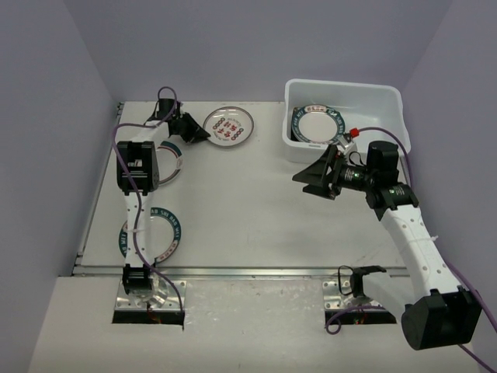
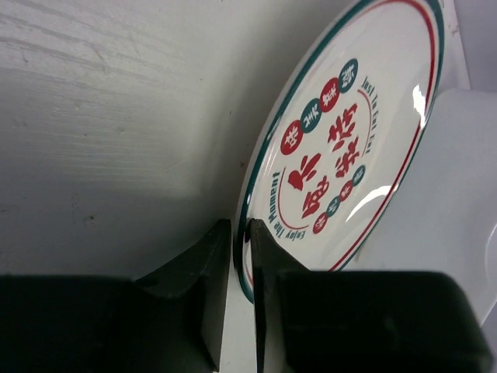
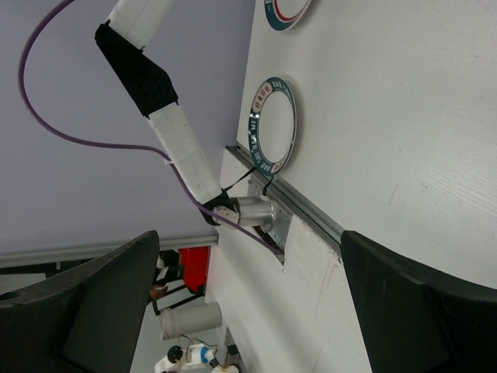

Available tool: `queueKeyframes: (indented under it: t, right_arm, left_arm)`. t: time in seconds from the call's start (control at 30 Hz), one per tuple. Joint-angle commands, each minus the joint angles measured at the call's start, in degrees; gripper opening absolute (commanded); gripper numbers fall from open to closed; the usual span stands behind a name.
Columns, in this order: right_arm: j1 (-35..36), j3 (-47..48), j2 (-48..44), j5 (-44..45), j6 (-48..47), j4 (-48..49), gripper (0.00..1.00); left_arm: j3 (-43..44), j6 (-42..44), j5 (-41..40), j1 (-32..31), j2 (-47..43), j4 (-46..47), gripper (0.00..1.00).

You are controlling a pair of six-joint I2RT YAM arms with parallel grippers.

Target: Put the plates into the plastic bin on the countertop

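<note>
— How far along are we?
— One teal-rimmed plate (image 1: 317, 124) sits in the bin (image 1: 388, 99); two more plates (image 1: 165, 233) (image 1: 177, 161) lie on the counter (image 1: 256, 214) (left side). Our left gripper (image 2: 241, 233) pinches the red-patterned plate (image 2: 349, 148) by its rim; our right gripper (image 1: 311, 177) hangs spread.

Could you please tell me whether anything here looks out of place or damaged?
Nothing looks damaged or spilled. The teal-rimmed plate in the plastic bin seems to lean against a wall rather than lying flat.
</note>
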Motion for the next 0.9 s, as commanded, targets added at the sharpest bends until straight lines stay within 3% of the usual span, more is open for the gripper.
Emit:
queueKeyframes:
  t: [0.0, 0.17, 0.27, 0.37, 0.43, 0.6, 0.7, 0.87]
  right_arm:
    - [0.2, 3.0, -0.1, -0.5, -0.4, 2.3, 0.99]
    - [0.2, 2.3, -0.2, -0.4, 0.7, 3.4, 0.99]
    - [0.2, 1.6, -0.4, -0.3, 1.0, 3.9, 0.99]
    - [0.2, 1.2, -0.5, -0.2, 1.8, 4.8, 0.99]
    - [0.2, 0.8, -0.3, -0.3, 1.9, 5.3, 0.99]
    - [0.2, -1.1, 1.2, -1.3, 3.8, 9.6, 0.99]
    - [0.2, -0.4, 2.5, 1.5, 3.5, 9.4, 0.99]
    - [0.2, 5.9, 5.6, 9.4, -2.9, 3.0, 0.99]
  left_arm:
    - [-1.4, -5.7, -1.3, 0.7, 2.5, 4.3, 0.17]
    - [-1.1, -9.7, 2.1, 0.6, 2.6, 10.1, 0.38]
    - [-0.5, -11.3, 3.8, 0.4, 3.3, 12.1, 0.39]
    - [-0.1, -12.1, 6.2, -0.5, 4.4, 13.5, 0.12]
    - [-0.4, -12.2, 6.7, -1.1, 4.4, 14.1, 0.0]
    - [-11.2, -11.2, 7.0, -1.6, -3.5, 19.3, 0.0]
    - [-18.4, -9.7, 8.3, -1.5, -15.1, 23.7, 0.0]
    - [-32.8, -4.2, 10.3, -3.3, -36.2, 21.7, 0.0]
